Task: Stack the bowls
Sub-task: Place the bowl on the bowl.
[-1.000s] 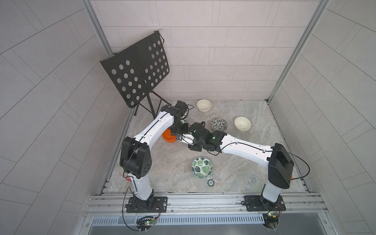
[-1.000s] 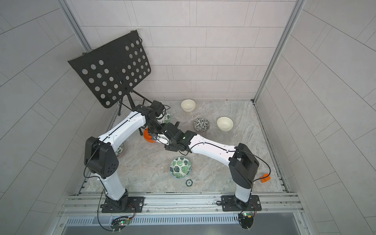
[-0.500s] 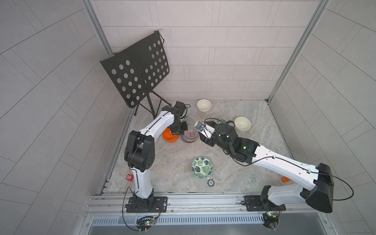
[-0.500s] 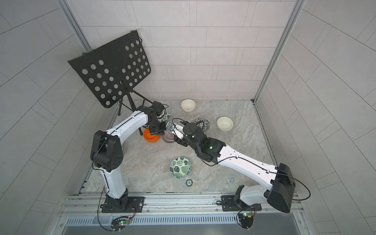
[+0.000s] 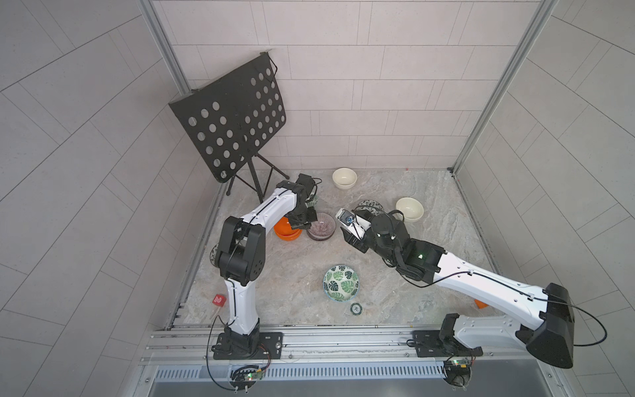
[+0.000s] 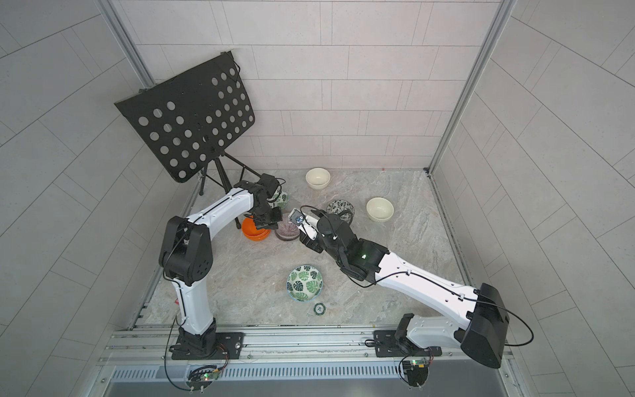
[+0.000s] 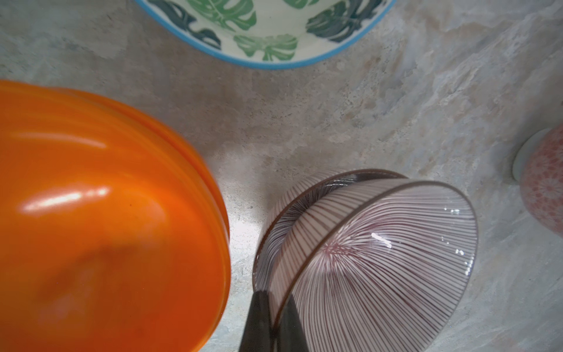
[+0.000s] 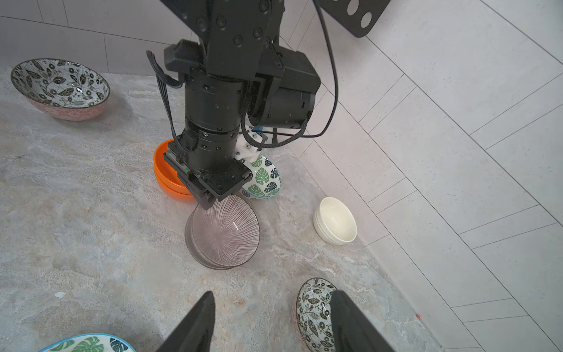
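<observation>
Marble tabletop (image 5: pixel 275 275), left gripper (image 8: pixel 210 201) pinched on rim of tilted purple bowl (image 8: pixel 225 233), nested in its twin (image 7: pixel 292 210) just beside orange bowls (image 8: pixel 164 176); right gripper (image 8: pixel 272 294) jaws apart, empty, right of purple bowls

Logged two orange bowls (image 5: pixel 284 234), two purple bowls (image 5: pixel 321 227), two cream bowls (image 5: pixel 344 178), two green bowls (image 5: pixel 341 282), two black-and-white bowls (image 8: pixel 59 88): ten in all, a pair of each kind. There was one disc (image 5: pixel 356 308), one red cube (image 5: pixel 219 299), one music stand (image 5: pixel 226 91). The arms (image 5: pixel 271 209) numbered two. One small orange thing (image 5: pixel 479 304) showed beside an arm; kind not made out.
</observation>
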{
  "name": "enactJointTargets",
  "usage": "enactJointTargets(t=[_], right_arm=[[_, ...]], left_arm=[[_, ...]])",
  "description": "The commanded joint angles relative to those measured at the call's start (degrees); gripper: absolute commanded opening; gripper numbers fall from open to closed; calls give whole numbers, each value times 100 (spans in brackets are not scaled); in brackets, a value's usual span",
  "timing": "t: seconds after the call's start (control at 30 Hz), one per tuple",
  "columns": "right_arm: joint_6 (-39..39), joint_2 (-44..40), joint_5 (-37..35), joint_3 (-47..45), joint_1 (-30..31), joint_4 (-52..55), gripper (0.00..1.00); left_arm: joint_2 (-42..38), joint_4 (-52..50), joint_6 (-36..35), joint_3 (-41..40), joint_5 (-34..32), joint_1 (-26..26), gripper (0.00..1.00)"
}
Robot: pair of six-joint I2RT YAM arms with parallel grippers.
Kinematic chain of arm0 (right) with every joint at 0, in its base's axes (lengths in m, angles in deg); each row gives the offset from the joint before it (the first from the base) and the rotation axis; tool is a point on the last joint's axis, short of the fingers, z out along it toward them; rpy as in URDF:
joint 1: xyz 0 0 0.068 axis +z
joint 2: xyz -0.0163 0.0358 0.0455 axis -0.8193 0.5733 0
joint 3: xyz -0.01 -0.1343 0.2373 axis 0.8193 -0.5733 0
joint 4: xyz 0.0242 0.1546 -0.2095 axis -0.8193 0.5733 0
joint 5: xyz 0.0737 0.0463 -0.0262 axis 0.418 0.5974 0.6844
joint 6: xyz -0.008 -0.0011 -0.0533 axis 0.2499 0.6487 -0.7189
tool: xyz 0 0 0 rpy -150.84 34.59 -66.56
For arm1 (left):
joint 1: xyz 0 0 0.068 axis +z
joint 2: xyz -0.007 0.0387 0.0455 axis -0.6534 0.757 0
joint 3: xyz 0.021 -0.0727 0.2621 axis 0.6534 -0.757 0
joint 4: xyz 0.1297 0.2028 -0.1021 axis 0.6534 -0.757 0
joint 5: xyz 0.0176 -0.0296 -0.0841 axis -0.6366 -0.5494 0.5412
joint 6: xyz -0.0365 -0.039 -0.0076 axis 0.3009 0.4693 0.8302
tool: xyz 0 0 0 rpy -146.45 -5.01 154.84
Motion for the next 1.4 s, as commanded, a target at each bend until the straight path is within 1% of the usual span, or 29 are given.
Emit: enactJointTargets(t=[0.0, 0.07, 0.17, 0.37, 0.5, 0.67, 1.07, 1.13, 1.17, 1.23, 1.37], right_arm=[[112, -164, 31, -11, -14, 8, 63], [120, -172, 44, -12, -14, 17, 63], [134, -187, 67, -20, -11, 22, 63], [198, -217, 112, -38, -14, 35, 63], [272, -191, 154, -54, -12, 35, 63], [303, -208, 146, -81, -12, 52, 63], [339, -267, 102, -193, -14, 48, 63], [340, -286, 94, -213, -14, 36, 63], [340, -298, 93, -214, -14, 37, 63], [352, -316, 93, -214, -14, 35, 63], [359, -365, 93, -198, -14, 35, 63]], left_arm=[[-43, 27, 21, 9, -31, 30, 19], [-29, 20, 16, 14, -51, 29, 24], [-13, -1, -4, 30, -36, 32, 27], [-207, -30, -36, -60, -123, 32, 28], [-144, -47, -55, -37, -69, 30, 23], [-100, 7, -84, -82, -99, 25, 12], [-120, -68, -107, -74, -152, 28, 12], [-156, -75, -115, -74, -162, 30, 14], [-200, -89, -113, -73, -174, 31, 17], [-357, -112, -90, -78, -254, 28, 29], [-1064, -201, -22, -78, -619, 49, 48]])
